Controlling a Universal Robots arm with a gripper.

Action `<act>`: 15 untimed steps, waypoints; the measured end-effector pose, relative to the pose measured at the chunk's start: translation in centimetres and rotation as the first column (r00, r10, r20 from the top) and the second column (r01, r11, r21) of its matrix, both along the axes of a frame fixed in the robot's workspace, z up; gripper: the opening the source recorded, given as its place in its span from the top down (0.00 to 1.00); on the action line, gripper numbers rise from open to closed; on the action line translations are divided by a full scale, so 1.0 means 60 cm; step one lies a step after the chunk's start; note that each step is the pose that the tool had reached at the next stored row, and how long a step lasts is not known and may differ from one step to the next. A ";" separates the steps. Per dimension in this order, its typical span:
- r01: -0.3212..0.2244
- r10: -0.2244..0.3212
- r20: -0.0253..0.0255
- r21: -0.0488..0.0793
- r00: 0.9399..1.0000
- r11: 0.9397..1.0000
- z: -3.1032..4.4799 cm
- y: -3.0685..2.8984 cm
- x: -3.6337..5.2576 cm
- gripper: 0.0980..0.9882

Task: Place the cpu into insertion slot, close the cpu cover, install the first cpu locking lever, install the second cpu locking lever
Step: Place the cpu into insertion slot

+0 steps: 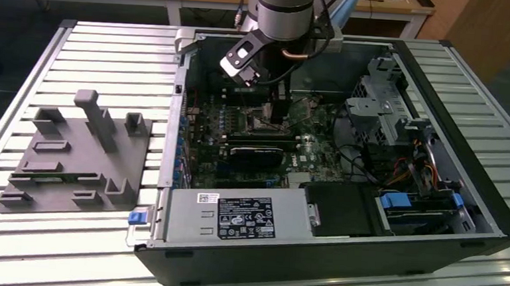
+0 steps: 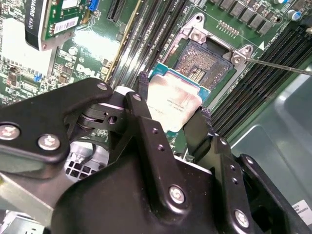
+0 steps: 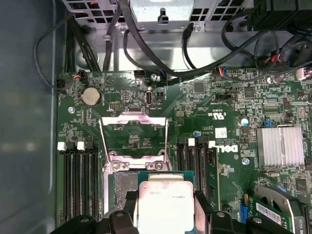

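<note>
My gripper (image 2: 173,100) is closed on one flat, square cpu (image 2: 170,111) with a dull metal top, two black fingers pinching it close by the dark slot (image 2: 205,59). One silvery cover (image 3: 135,117) stands open.

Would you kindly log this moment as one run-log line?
gripper: shut on cpu | cpu: at insertion slot, unseated | cpu cover: open

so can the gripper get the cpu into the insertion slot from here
Probably yes: the gripper holds the cpu close by the insertion slot, the cpu cover is open, and nothing lies across the socket.
</note>
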State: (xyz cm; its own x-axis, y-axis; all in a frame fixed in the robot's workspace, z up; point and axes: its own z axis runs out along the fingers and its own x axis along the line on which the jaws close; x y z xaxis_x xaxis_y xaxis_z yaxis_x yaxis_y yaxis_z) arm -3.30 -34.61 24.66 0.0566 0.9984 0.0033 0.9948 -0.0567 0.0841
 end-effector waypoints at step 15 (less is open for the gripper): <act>-0.065 0.065 0.000 -0.006 0.998 0.998 -0.009 0.0134 0.000 0.50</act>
